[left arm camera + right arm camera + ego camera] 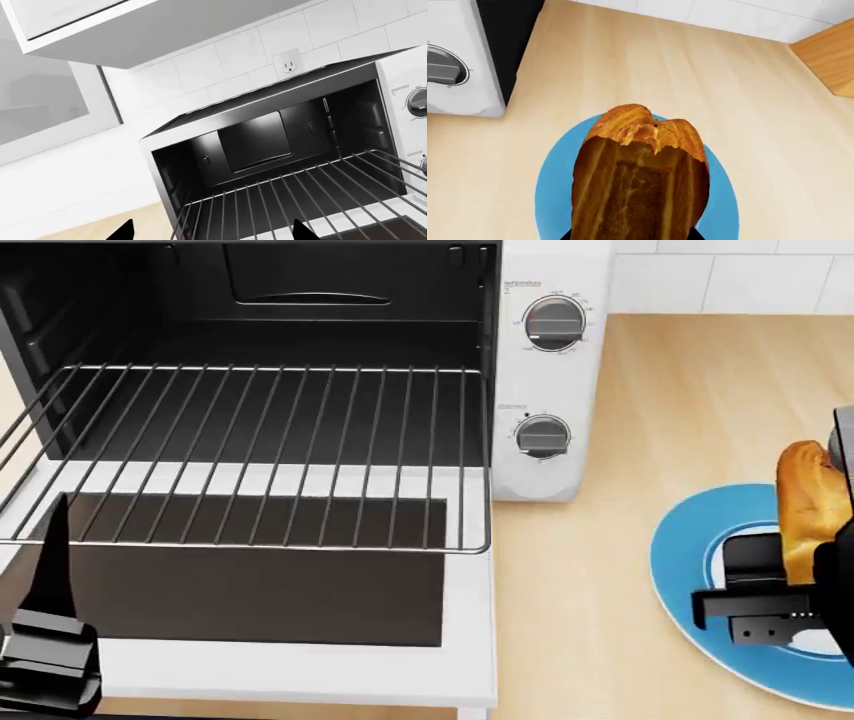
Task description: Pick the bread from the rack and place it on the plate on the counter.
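The right pincer (801,590) pinches the bread (806,510) just above the plate (681,570), which sits on the desk (667,390) beside the oven (554,370). The left pincer (210,232), fingers spread, hangs before the bare rack (254,455).

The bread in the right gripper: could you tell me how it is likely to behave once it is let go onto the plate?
The bread looks crusty and keeps its shape in the right gripper, so it is probably stiff and light. It appears to stand on end above the plate, so it may well tip onto its side. The split, domed top suggests it could rock slightly.
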